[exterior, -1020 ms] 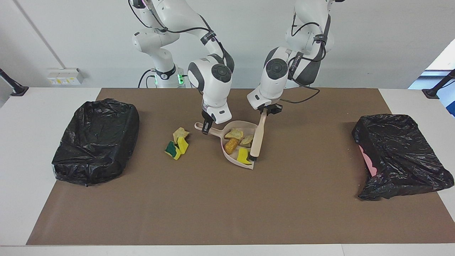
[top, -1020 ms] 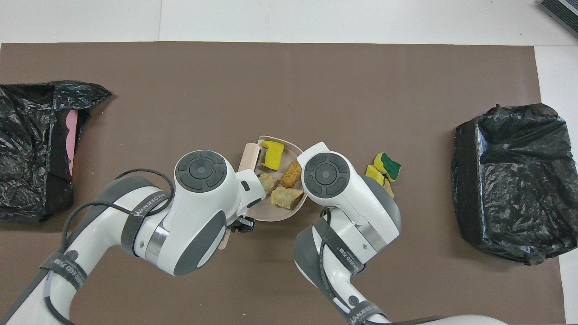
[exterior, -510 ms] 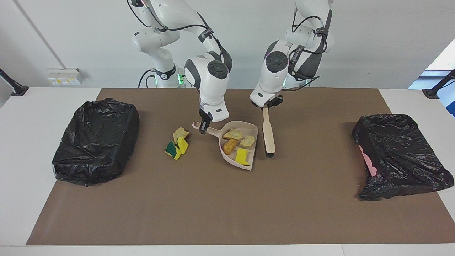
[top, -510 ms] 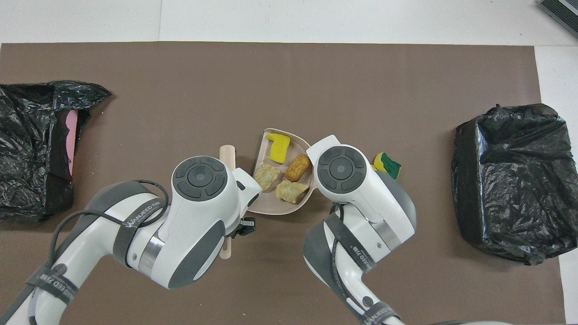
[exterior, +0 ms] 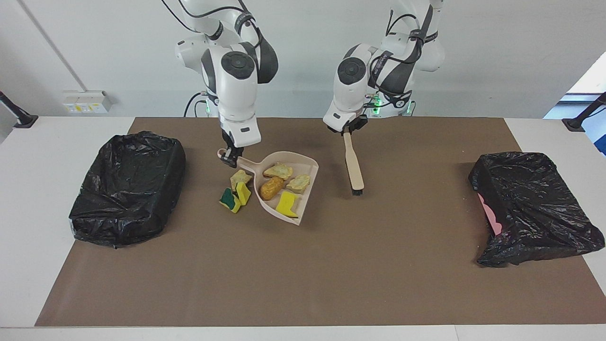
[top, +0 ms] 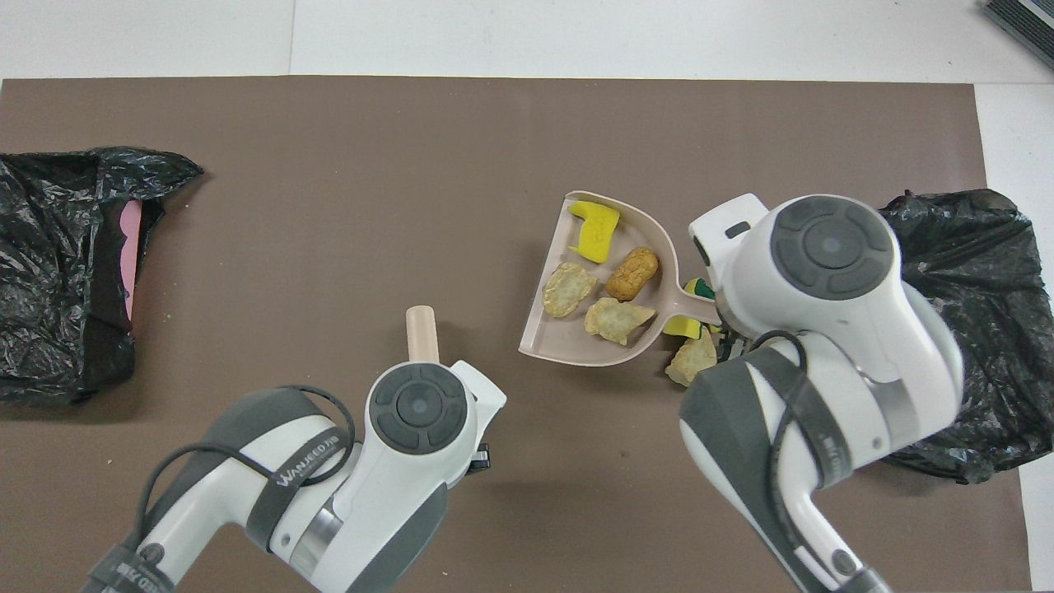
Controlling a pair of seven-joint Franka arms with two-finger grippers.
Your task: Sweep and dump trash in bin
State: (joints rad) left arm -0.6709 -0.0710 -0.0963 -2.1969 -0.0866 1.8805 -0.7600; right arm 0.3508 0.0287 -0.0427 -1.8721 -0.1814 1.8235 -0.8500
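Dustpan [exterior: 284, 187] at frame centre carries four scraps [exterior: 272, 187] — your right gripper [exterior: 229, 158] clamps its handle; your left gripper [exterior: 347, 130] grasps the brush [exterior: 353, 163].

Right pincer [exterior: 230, 157] grips trash-laden dustpan [exterior: 303, 166]; left holds brush [exterior: 353, 163].

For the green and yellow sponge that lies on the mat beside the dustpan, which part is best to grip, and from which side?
Judging by its pose, grip the green and yellow sponge from above, across its two long flat faces. It stands on edge against a yellow piece, so one finger would have to slip between them. The dustpan, raised in the right gripper, hangs close by, so descend straight down.
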